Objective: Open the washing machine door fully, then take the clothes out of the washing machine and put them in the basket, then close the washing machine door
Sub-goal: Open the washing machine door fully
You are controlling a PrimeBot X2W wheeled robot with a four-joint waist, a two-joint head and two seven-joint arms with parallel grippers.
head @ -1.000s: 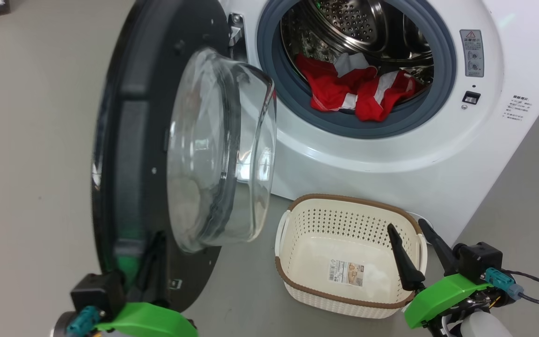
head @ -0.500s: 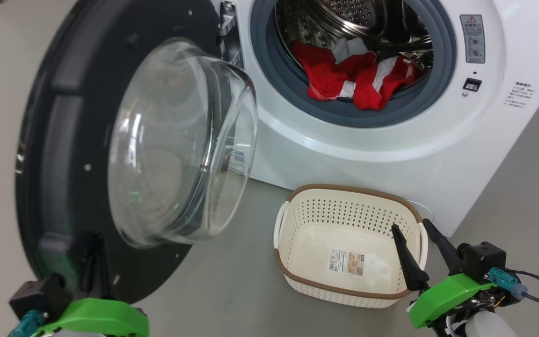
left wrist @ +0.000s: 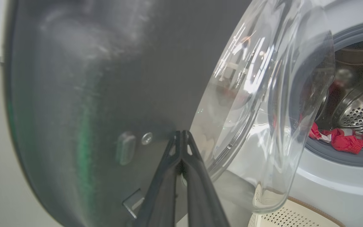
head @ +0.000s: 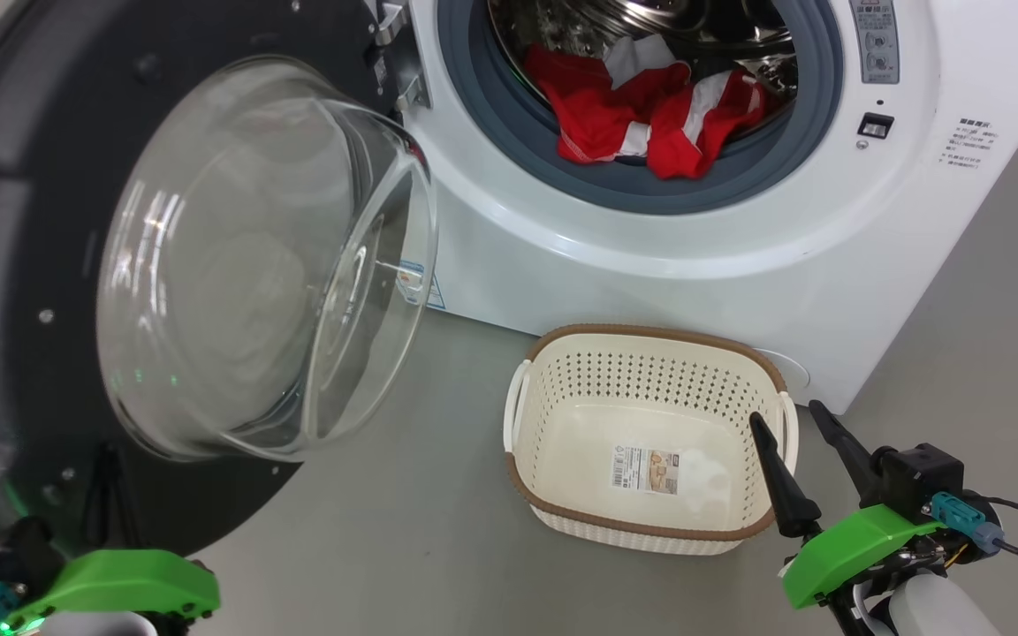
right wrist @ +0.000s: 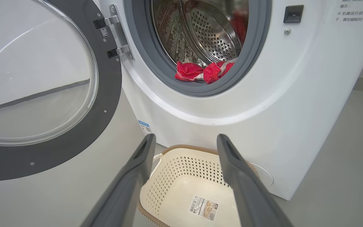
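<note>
Door, position: the washing machine door (head: 235,265) stands swung out to the left of the opening, hung on the hinge (right wrist: 115,34) at the opening's left edge.
Door, facing: its inner side is toward us, and the glass bowl bulges out toward the basket side. The door is round, so we record no long axis; its face stands upright.
Door, judgement: we judge it wide open or nearly so, which clears the way to the drum.
Clothes: the clothes (head: 641,124) lie in the washing machine (head: 650,265), heaped on the lower lip of the drum (right wrist: 210,37) against the grey rubber ring (head: 650,190). The heap's long axis runs left to right across the opening.
Basket: the basket (head: 650,334) sits on the floor (head: 385,530) just before the machine and below the opening, mouth up, holding nothing but its paper label (head: 648,468). We judge it is placed for a short drop.
Left gripper: the left gripper (left wrist: 181,134) has its fingers pressed together, tips at the door's dark inner face. We read this as a push with nothing grasped, though we cannot confirm contact.
Right gripper: the right gripper (head: 785,412) has its fingers spread wide and holds nothing, at the basket's right rim and pointing toward the opening. We judge it ready to reach for the clothes.
</note>
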